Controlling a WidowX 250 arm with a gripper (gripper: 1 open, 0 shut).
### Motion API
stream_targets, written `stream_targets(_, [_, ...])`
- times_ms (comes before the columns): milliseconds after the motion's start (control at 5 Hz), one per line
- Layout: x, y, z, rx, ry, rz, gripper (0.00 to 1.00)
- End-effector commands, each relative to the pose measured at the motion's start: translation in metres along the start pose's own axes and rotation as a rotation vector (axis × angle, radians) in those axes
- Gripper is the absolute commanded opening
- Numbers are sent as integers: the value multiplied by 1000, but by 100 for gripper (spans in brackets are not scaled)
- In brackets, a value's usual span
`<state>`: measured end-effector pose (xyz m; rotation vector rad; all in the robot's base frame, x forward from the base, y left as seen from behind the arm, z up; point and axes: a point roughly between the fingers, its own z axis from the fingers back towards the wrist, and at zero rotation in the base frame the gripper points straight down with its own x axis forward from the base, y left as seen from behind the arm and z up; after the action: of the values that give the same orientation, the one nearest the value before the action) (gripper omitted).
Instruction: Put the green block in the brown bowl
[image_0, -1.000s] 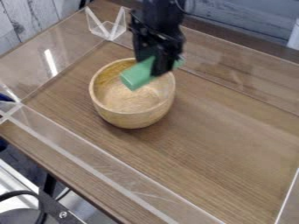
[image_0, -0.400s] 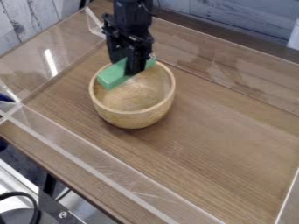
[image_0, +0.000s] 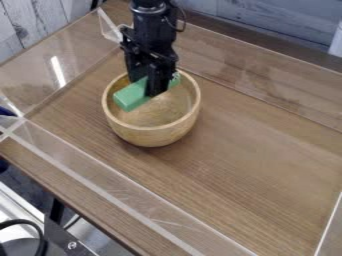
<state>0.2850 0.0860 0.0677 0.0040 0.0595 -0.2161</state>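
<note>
The green block (image_0: 132, 95) is over the left part of the brown wooden bowl (image_0: 156, 131), within its rim as the camera sees it, held between the jaws of the black gripper (image_0: 136, 76). The jaws stand partly apart with the block's middle between them, so it looks gripped (how firmly, I cannot tell). Its long axis slants, one end toward the near left, the other toward the far right. Whether its lower end touches the wood is unclear. The coming move turns on that drop: the block is held between the jaws, so a slight lowering, perhaps a nudge right toward the bowl's middle, then opening, should do; let go too far left, it could catch the rim.

The block is matte, flat-faced and straight-edged; the bowl is round and thick-walled, with a paler inside. Around it spreads the brown wood-grained tabletop (image_0: 241, 150), with clear glossy tape (image_0: 100, 186) along the near left.
</note>
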Motion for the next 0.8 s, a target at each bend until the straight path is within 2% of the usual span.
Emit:
stream_targets(0, [5, -1, 8, 13, -34, -10, 0])
stream_targets(600, [6, -6, 1, -4, -34, -20, 0])
